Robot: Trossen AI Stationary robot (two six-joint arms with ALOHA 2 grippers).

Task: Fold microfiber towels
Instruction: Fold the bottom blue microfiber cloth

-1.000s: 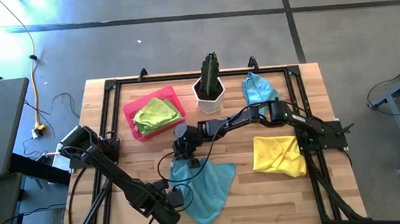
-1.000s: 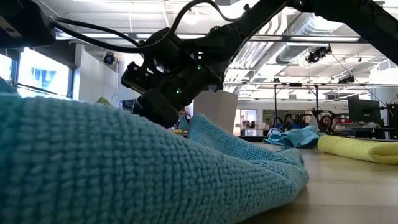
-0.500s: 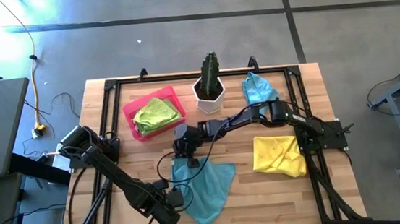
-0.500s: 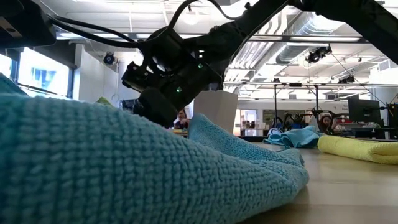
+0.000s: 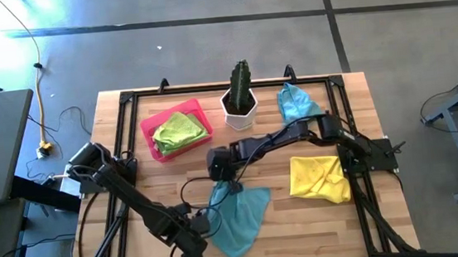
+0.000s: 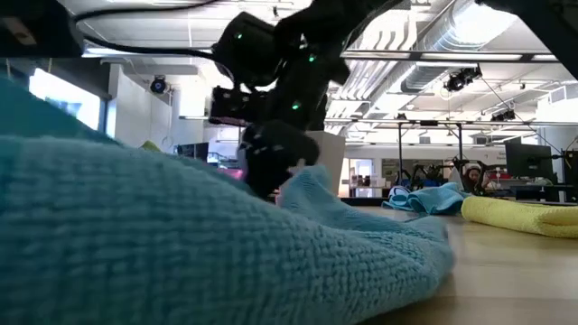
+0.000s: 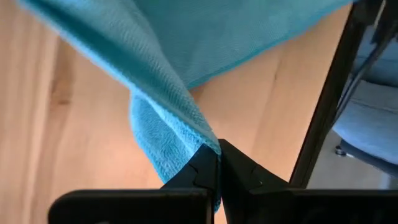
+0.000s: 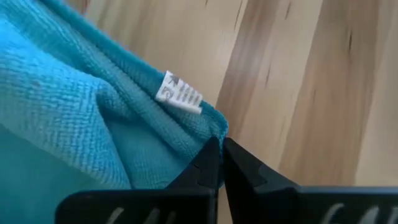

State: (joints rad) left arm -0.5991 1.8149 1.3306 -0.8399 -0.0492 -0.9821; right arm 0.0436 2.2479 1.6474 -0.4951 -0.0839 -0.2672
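A light blue microfiber towel (image 5: 241, 213) lies at the table's near middle and fills the low view's foreground (image 6: 181, 244). My left gripper (image 5: 203, 226) is shut on its near-left end, close to the table's near edge. My right gripper (image 5: 221, 180) is shut on its far-left corner, a little above the table; it also shows in the low view (image 6: 271, 181). The towel's right part rests on the wood. My left gripper pinches the towel's near-left corner (image 7: 208, 144) between its two shut fingers. The cloth fans out from the fingertips (image 7: 202, 163) and is raised off the wood there. My right gripper pinches the towel's far-left corner (image 8: 214, 127) between its two shut fingers, right beside the white label (image 8: 180, 93). Several gathered folds of cloth run away from the fingers. The corner is lifted off the table.
A pink tray (image 5: 154, 143) holding a lime green towel (image 5: 179, 130) stands at the far left. A potted cactus (image 5: 239, 96) stands at the far middle. Another light blue towel (image 5: 296, 102) lies at the far right, a crumpled yellow towel (image 5: 320, 177) at the right.
My right gripper has gone up and toward the table's right edge, now shut on the towel's far-left corner. That corner has lifted and come rightward, so the towel's far edge is drawn narrower. The towel's right part has stayed on the table.
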